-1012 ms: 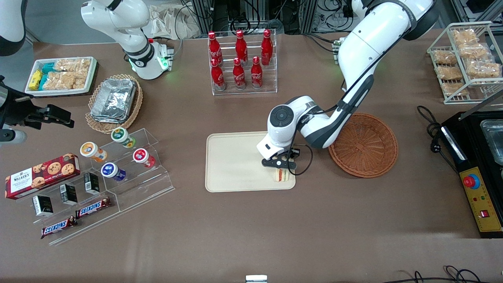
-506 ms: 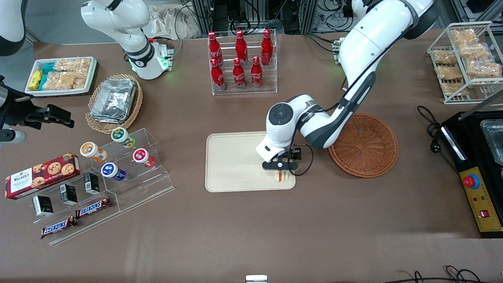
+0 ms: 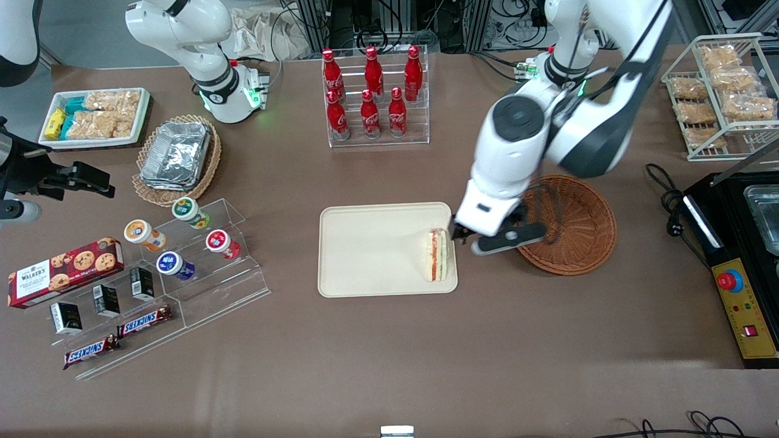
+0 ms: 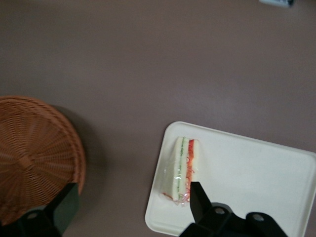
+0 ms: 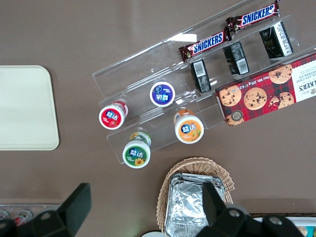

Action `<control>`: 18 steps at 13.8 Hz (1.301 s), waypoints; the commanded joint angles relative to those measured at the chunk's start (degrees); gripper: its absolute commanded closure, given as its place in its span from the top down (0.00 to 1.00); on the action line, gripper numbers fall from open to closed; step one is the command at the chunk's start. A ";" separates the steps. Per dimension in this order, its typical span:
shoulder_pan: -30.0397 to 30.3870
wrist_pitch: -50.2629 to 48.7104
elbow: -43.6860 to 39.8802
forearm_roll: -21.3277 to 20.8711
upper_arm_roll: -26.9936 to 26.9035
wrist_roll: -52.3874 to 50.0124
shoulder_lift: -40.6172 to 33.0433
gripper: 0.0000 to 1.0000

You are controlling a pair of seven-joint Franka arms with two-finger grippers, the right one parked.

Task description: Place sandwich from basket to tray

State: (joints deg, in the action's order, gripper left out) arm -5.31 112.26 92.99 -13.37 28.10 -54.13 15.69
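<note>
My gripper [image 3: 494, 238] has let go and lifted away, fingers spread and empty, now above the basket [image 3: 569, 225] edge. The sandwich [image 3: 436, 255] lies alone on the tray [image 3: 365, 249] (at the end nearest the basket), so I judge the placement done.

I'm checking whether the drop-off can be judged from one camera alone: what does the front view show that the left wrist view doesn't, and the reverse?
Of the two, only the front view shows the cola bottle rack, the foil containers and the whole arm, its pincer open, hanging between tray and basket. Only the left wrist view shows the clear wrap around the sandwich close up. Both show the sandwich lying on the tray at the edge nearest the empty basket.
</note>
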 commanded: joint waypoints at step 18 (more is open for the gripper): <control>-1.89 -23.14 -3.96 12.76 -31.61 51.32 -14.82 1.00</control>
